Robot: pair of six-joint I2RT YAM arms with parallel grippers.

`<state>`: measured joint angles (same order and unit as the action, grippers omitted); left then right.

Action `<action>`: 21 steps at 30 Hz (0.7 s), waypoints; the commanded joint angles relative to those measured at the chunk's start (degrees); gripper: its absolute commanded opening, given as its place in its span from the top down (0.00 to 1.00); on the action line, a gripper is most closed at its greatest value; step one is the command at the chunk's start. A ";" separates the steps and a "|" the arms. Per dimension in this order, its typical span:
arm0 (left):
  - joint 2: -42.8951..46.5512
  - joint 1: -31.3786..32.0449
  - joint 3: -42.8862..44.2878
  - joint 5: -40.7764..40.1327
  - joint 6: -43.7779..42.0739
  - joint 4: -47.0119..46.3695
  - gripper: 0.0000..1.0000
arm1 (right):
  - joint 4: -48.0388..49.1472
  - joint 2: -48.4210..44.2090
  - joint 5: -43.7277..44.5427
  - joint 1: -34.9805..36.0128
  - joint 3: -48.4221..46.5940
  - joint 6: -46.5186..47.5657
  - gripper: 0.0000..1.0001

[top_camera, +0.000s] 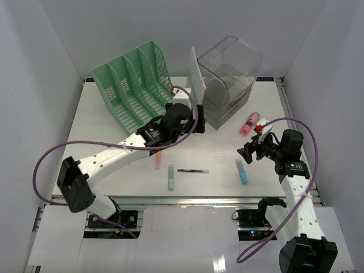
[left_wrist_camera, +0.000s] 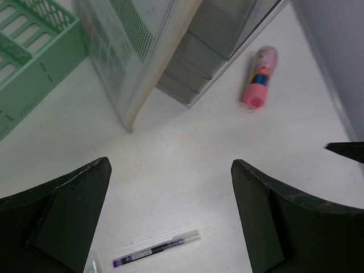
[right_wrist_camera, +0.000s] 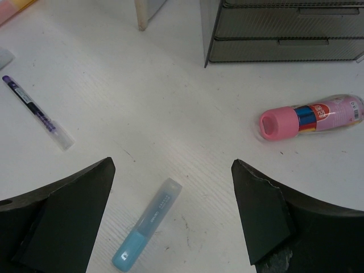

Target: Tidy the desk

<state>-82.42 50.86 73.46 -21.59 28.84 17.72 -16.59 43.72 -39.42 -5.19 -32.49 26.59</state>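
Right gripper (right_wrist_camera: 172,170) hovers wide open above the blue highlighter (right_wrist_camera: 147,224), holding still; left gripper (left_wrist_camera: 170,168) gapes empty too, purple pen (left_wrist_camera: 156,250) loose on the desk (top_camera: 216,153) below.

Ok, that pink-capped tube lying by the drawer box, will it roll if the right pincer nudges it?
Probably: the pink-capped tube looks round and lies on its side on the desk, so a sideways nudge would likely roll it. Its glossy plastic body may slip; it looks rigid.
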 commanded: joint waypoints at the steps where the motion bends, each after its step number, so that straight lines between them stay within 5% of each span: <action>1: -8.13 5.68 8.26 -22.61 -2.77 5.00 0.03 | 0.42 -1.77 0.03 -0.19 -2.56 1.20 0.10; 10: -22.25 7.39 21.14 -32.66 -16.29 -3.42 0.06 | 0.33 -2.16 -0.63 -0.26 -2.54 1.00 0.10; 16: -28.79 7.26 22.30 -38.48 -32.14 -18.75 0.12 | 0.24 -2.32 -0.57 -0.26 -2.49 1.07 0.10; 21: -30.78 6.54 24.43 -38.18 -39.47 -25.98 0.30 | 0.24 -2.41 -0.57 -0.26 -2.31 1.18 0.10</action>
<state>-113.57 57.85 94.28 -56.88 -1.29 0.97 -16.62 41.98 -39.20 -5.19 -32.56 27.44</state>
